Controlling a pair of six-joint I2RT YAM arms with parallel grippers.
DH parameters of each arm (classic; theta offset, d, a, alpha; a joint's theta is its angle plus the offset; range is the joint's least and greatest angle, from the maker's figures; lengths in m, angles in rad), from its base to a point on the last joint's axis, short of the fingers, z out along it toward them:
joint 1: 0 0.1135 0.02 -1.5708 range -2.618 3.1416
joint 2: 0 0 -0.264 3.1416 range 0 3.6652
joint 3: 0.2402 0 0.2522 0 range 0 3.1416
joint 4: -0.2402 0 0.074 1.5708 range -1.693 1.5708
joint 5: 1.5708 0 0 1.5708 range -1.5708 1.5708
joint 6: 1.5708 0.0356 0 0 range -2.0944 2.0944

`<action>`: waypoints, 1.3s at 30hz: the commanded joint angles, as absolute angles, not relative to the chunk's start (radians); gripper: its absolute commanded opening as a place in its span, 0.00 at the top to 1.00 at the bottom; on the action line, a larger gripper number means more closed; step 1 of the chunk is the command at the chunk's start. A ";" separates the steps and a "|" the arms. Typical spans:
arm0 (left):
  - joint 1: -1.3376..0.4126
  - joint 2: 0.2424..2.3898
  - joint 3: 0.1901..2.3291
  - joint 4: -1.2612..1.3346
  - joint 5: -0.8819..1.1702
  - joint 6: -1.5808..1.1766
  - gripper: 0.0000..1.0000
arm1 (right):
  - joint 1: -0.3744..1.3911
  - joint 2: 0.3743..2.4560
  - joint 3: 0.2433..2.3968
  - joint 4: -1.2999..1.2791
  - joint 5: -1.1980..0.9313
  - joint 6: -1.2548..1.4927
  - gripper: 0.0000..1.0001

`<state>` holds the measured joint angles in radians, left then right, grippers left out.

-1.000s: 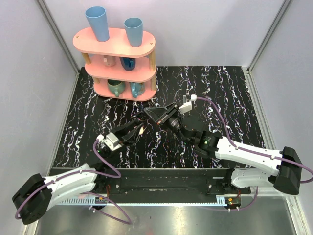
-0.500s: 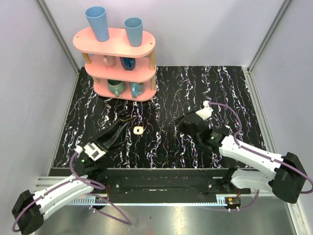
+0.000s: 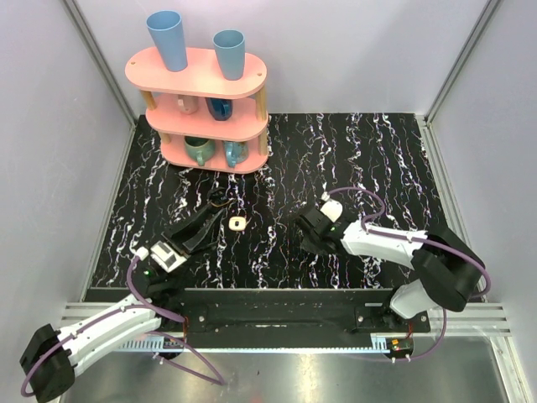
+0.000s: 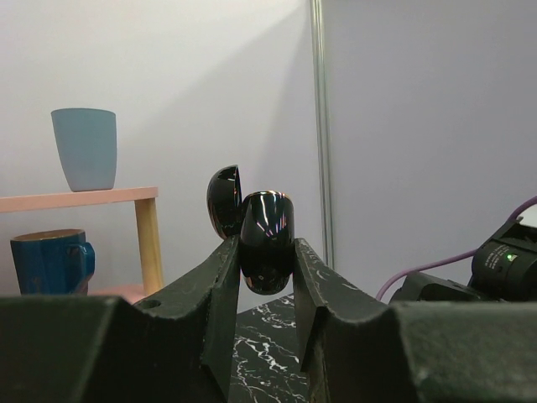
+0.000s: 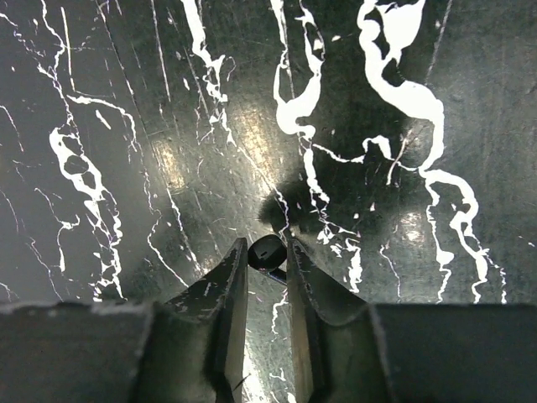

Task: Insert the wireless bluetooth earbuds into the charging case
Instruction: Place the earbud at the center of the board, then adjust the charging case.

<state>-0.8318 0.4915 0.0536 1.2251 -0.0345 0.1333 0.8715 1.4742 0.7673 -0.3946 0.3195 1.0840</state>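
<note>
Left hand (image 4: 266,256): clamped on the glossy black rounded clamshell charging case (image 4: 267,231), one finger pressed to each side of its body.
Charging case: held between the left fingers, clear of the table in the wrist view; lid swung open and standing up behind and to the left of the body; inside not visible.
Left arm: reaching from the near-left corner up toward the middle of the table.
Cream-white rounded piece (image 3: 237,222): lying on the table just to the right of the left fingertips, not touching them, well apart from the right hand.
Right hand (image 5: 267,257): fingers nearly together, closed on a small dark rounded piece (image 5: 267,249) at the very tips, low over the table, pointing down at it.
Small dark rounded piece: too small and dark to tell whether an earbud.
Earbuds: not identifiable with certainty.
Right arm: folded in from the near-right, hand right of centre.
Table (image 3: 377,159): black marble-look top with white veins.
Pink three-tier oval shelf (image 3: 197,84): at the far left of the table, behind the left hand.
On the shelf: two upright light blue tumblers (image 3: 168,40) on the top tier, mugs in the lower tiers, among them a dark blue mug (image 3: 221,107).
</note>
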 commanded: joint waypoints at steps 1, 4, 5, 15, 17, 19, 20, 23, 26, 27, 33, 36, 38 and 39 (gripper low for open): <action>-0.828 0.502 0.029 1.290 -0.034 0.135 1.00 | 0.876 1.503 0.827 -0.402 0.296 1.043 0.71; -0.830 0.499 0.029 1.289 -0.035 0.137 1.00 | 0.877 1.520 0.828 -0.390 0.288 1.043 0.63; -0.828 0.499 0.028 1.289 -0.035 0.135 1.00 | 0.877 1.526 0.830 -0.390 0.284 1.043 0.62; -0.828 0.495 0.032 1.278 -0.028 0.127 1.00 | 0.877 1.404 0.887 -0.397 0.334 0.927 0.55; -0.828 0.494 0.034 1.272 -0.023 0.123 1.00 | 0.877 1.326 0.916 -0.396 0.318 0.853 0.54; -0.828 0.492 0.037 1.264 -0.018 0.120 1.00 | 0.877 1.278 0.919 -0.326 0.244 0.790 0.54; -0.828 0.497 0.041 1.266 -0.014 0.118 1.00 | 0.877 1.244 0.916 -0.242 0.147 0.772 0.53; -0.828 0.517 0.051 1.270 -0.006 0.109 1.00 | 0.876 1.206 0.908 -0.087 0.004 0.798 0.52; -0.828 0.534 0.052 1.273 -0.006 0.095 1.00 | 0.877 1.149 0.833 0.195 -0.141 0.850 0.50; -0.828 0.535 0.054 1.278 -0.006 0.084 1.00 | 0.877 1.137 0.807 0.272 -0.164 0.863 0.49; -0.828 0.541 0.075 1.241 0.023 0.011 1.00 | 0.877 1.140 0.778 0.515 -0.293 0.890 0.47; -0.828 0.535 0.109 1.181 0.032 -0.024 1.00 | 0.876 1.155 0.750 0.649 -0.380 0.911 0.46; -0.828 0.531 0.139 1.140 0.032 -0.050 1.00 | 0.876 1.186 0.772 0.708 -0.444 0.910 0.46; -0.828 0.532 0.149 1.120 0.035 -0.076 1.00 | 0.877 1.196 0.776 0.728 -0.459 0.914 0.45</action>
<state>-0.8318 0.5343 0.0731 1.1629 0.0025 0.0109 0.8726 1.1580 0.7586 0.5003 -0.3019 0.8959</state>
